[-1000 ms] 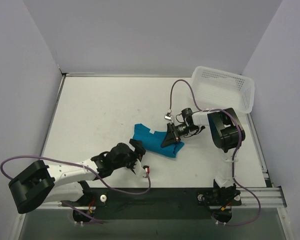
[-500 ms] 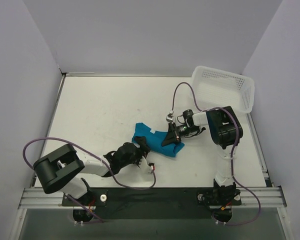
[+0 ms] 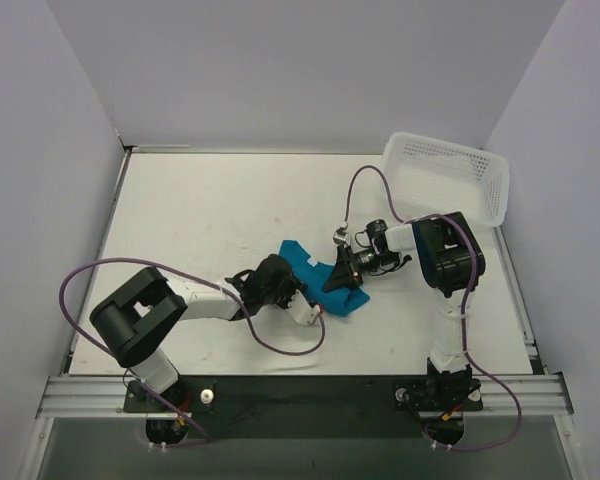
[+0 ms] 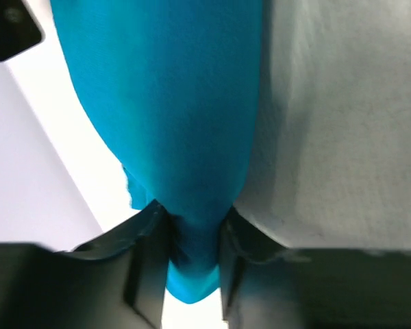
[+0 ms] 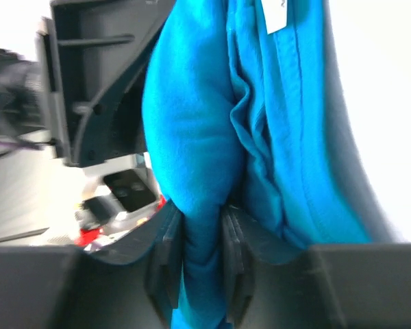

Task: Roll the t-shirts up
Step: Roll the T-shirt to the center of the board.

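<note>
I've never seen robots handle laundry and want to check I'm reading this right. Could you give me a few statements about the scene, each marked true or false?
1. The left end effector and the right end effector are both clamped on the teal t-shirt. True.
2. The t-shirt lies inside the white basket. False: it is on the table, apart from the basket.
3. The t-shirt is spread out flat. False: it is bunched up between the two end effectors.
4. The basket stands at the far right corner of the table. True.
</note>
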Controlling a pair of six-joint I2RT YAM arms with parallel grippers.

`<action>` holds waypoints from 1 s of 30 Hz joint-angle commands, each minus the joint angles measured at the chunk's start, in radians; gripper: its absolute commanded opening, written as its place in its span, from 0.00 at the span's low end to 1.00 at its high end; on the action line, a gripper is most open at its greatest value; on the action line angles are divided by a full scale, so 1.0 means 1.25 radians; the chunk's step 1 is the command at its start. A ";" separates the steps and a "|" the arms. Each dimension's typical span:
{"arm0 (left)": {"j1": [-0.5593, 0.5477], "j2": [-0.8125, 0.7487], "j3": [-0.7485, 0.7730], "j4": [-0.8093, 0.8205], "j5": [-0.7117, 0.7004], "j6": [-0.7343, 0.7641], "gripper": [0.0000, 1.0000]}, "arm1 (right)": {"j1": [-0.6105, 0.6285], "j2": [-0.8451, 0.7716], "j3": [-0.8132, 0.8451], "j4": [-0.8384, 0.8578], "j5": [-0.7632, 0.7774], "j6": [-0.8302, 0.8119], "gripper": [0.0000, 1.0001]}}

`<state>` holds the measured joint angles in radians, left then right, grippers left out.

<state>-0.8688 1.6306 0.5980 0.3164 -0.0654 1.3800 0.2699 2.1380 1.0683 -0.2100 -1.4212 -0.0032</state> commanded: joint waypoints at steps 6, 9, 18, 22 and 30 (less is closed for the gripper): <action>0.050 0.048 0.298 -0.778 0.224 0.022 0.25 | -0.035 -0.194 0.062 -0.157 0.132 -0.114 0.67; 0.050 0.105 0.429 -1.045 0.267 0.089 0.23 | -0.069 -0.289 0.071 -0.157 0.201 -0.101 0.75; 0.047 0.331 0.735 -1.505 0.435 0.134 0.22 | -0.117 -0.693 -0.049 -0.116 0.496 -0.243 0.85; 0.042 0.385 0.794 -1.511 0.441 0.106 0.24 | -0.102 -0.872 -0.133 -0.106 0.597 -0.302 1.00; 0.048 0.514 0.830 -1.512 0.462 0.081 0.22 | 0.122 -1.096 -0.287 -0.274 0.629 -0.596 1.00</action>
<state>-0.8024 2.1498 1.6516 -1.3502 0.4370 1.4769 0.2600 0.8963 0.8593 -0.4488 -0.7197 -0.5053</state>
